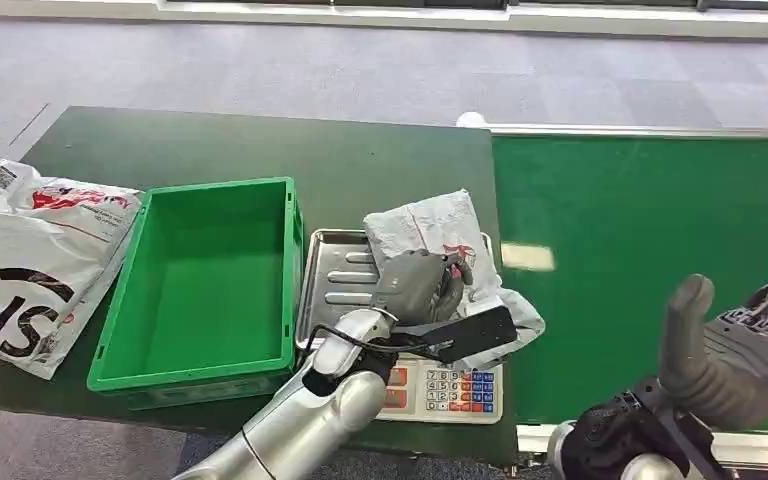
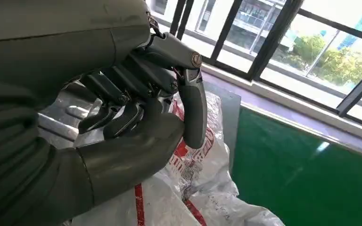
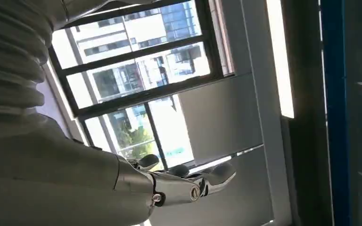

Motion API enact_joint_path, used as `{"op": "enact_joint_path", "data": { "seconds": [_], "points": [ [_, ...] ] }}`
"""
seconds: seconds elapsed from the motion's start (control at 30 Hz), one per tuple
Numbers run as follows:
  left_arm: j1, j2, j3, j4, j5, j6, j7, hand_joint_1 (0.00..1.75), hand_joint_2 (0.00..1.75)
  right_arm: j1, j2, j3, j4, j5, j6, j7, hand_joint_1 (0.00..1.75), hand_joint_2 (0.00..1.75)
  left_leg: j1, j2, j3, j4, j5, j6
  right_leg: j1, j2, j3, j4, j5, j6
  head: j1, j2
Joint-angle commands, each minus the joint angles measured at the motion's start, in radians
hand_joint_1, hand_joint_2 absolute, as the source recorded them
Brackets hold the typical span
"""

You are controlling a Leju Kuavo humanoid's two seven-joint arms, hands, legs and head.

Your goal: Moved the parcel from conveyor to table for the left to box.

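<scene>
Left hand (image 1: pixel 422 285) on parcel (image 1: pixel 430 232), atop the scale tray (image 1: pixel 332 268).
Fingers curl over it, apparently gripping; green box (image 1: pixel 205 285) lies at nine o'clock. Right hand (image 1: pixel 735 345) spread, holding nothing.

parcel (image 1: pixel 430 240): my left hand (image 1: pixel 415 285) covers its middle
scale (image 1: pixel 440 385): my forearm hides part
right hand (image 1: pixel 750 345): cut by edge

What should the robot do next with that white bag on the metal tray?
Probably lift it. The left robot hand already has its fingers closed on the white parcel, which lies on the scale tray. The green box beside it is empty.
</scene>
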Motion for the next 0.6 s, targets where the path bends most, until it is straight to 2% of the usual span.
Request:
{"op": "enact_joint_path", "data": {
  "seconds": [0.03, 0.13, 0.27, 0.3, 0.47, 0.6],
  "points": [
    [-0.064, 0.016, -0.115, 0.091, 0.048, -0.042, 0.0, 1.75, 1.75, -0.051, 0.034, -0.041, 0.058, 0.002, -0.001, 0.0, 0.0, 1.75, 0.0, 0.001, 0.0, -0.001, 0.001, 0.0, 0.001, 0.0, 0.0, -0.001, 0.001, -0.001, 0.0, 0.0],
    [-0.075, 0.006, -0.131, 0.133, 0.071, -0.036, -0.01, 1.75, 1.75, -0.063, 0.027, -0.037, 0.066, -0.002, -0.001, 0.0, 0.0, 1.75, 0.0, 0.001, 0.0, -0.001, 0.001, 0.0, 0.001, 0.0, 0.001, -0.001, 0.001, -0.001, 0.0, 0.0],
    [-0.079, 0.025, -0.084, 0.125, 0.114, 0.027, -0.026, 1.75, 1.75, -0.05, 0.013, -0.03, 0.076, -0.021, -0.001, 0.0, 0.0, 1.75, 0.0, 0.001, 0.001, -0.002, 0.002, 0.0, 0.001, 0.0, 0.001, -0.003, 0.002, -0.001, 0.0, 0.0],
    [-0.079, 0.028, -0.072, 0.119, 0.126, 0.04, -0.033, 0.0, 1.75, -0.05, 0.014, -0.031, 0.077, -0.023, -0.001, 0.0, 0.0, 1.75, 0.0, 0.001, 0.001, -0.002, 0.001, 0.0, 0.001, 0.001, 0.001, -0.002, 0.001, -0.001, 0.0, 0.0],
    [-0.062, 0.043, -0.066, -0.004, 0.181, 0.099, -0.104, 0.0, 1.75, -0.07, 0.006, -0.028, 0.097, -0.022, -0.001, 0.0, 0.0, 1.75, 0.001, 0.002, 0.0, -0.001, 0.001, 0.0, 0.001, 0.002, 0.0, -0.001, 0.001, -0.001, 0.0, 0.0],
    [-0.065, 0.052, -0.121, -0.082, 0.153, 0.117, -0.083, 0.0, 1.75, -0.085, 0.0, -0.018, 0.112, -0.029, -0.001, 0.0, 0.0, 1.75, 0.0, 0.003, 0.0, -0.002, 0.001, 0.0, 0.001, 0.002, -0.001, -0.002, 0.002, -0.001, 0.0, 0.0]
  ]
}}
